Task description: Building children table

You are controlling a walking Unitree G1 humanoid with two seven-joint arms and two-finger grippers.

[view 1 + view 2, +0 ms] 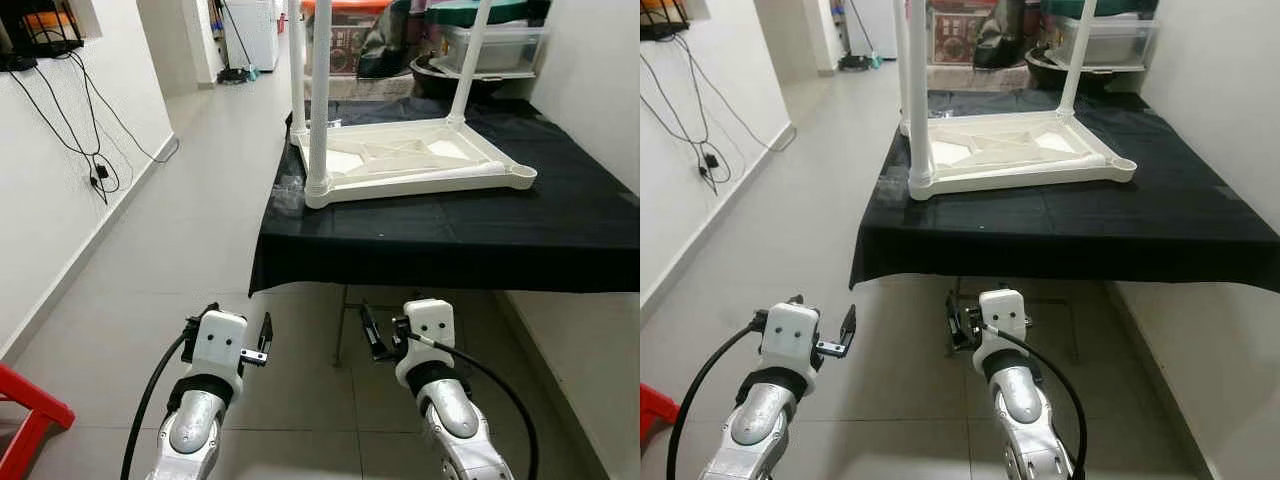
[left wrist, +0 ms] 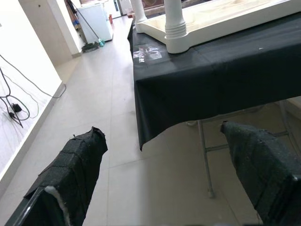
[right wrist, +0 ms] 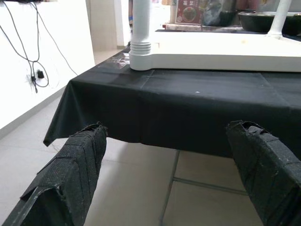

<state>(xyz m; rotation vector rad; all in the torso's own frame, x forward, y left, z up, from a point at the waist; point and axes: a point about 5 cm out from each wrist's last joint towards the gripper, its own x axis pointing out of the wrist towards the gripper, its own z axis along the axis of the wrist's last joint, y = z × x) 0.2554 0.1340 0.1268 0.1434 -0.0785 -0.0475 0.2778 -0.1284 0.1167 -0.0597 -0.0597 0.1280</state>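
An upturned white children's table (image 1: 410, 160) lies on a black-clothed work table (image 1: 560, 235), three legs (image 1: 318, 100) standing upright; the left gripper (image 1: 262, 342) and right gripper (image 1: 372, 335) hover in front of its near edge, fingers spread wide, holding nothing; no writing is legible.

White table legs (image 1: 318, 100) cut off by top edge; red object (image 1: 30, 420) left of left end effector (image 1: 266, 338) cropped.

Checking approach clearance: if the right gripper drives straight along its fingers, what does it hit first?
Probably the near rim of the upturned white table. The right gripper, open, points at it over bare floor; depth is unclear.
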